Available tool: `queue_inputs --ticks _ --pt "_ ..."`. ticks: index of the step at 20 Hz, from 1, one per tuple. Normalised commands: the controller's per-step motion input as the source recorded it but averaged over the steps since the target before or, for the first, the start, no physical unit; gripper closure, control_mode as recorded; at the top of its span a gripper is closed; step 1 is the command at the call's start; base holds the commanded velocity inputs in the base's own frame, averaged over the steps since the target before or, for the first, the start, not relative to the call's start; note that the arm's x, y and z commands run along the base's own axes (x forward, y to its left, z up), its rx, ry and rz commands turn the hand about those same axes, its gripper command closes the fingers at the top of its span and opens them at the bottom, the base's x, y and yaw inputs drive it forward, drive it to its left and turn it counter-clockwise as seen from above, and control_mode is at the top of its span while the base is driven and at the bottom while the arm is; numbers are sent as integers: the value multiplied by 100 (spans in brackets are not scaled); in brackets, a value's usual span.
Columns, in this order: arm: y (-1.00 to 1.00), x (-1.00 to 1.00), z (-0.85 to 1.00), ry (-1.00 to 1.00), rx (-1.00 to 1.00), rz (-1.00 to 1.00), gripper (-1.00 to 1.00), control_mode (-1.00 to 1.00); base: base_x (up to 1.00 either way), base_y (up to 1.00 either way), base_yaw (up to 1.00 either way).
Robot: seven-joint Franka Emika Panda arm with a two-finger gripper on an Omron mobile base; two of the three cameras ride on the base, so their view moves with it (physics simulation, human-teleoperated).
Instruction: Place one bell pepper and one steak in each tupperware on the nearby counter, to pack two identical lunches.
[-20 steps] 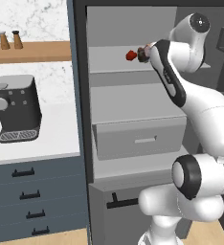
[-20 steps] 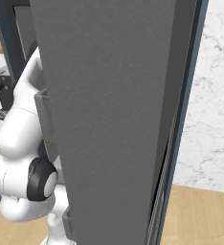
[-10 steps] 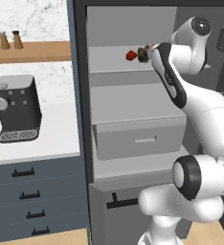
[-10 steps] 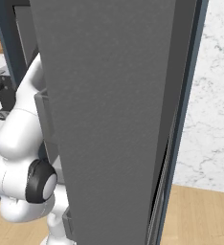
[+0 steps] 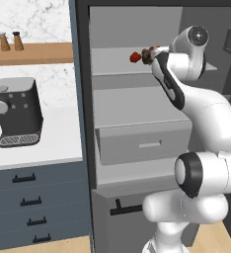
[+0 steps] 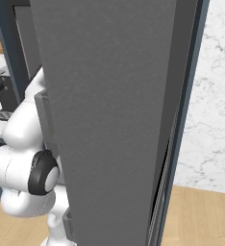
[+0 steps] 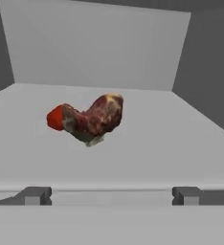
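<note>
A mottled brown steak (image 7: pixel 98 119) lies on a grey fridge shelf (image 7: pixel 147 153), with a red bell pepper (image 7: pixel 55 117) touching its far left side. My gripper (image 7: pixel 111 195) is open, level with the shelf's front edge, a short way in front of the steak with nothing between its fingers. In the left base view the bell pepper (image 5: pixel 135 57) and steak (image 5: pixel 148 54) sit on the upper shelf, right at the end of my raised arm. The white counter (image 5: pixel 43 146) lies to the left of the fridge. The tupperware is out of view.
A dark coffee machine (image 5: pixel 16 112) stands on the counter, below a wooden shelf (image 5: pixel 33 52) with small bottles. The fridge has a grey drawer (image 5: pixel 142 141) under the shelves. The open fridge door (image 6: pixel 114 96) stands close on the right side.
The arm's elbow has risen slightly while the hand stays at the upper shelf. Steak and bell pepper lie where they were, and the jaws remain open.
</note>
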Motion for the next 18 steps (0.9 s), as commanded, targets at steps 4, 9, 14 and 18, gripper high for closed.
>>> queue_inputs --ticks 4,9,14,18 --pt "2 39 3 -5 0 -5 -100 -100 0 0 0" --pt "0 16 1 0 1 0 -100 -100 0 0 0" --pt "0 5 13 0 8 0 -100 -100 0 0 0" --pt "0 29 7 0 16 0 -100 -100 0 0 0"
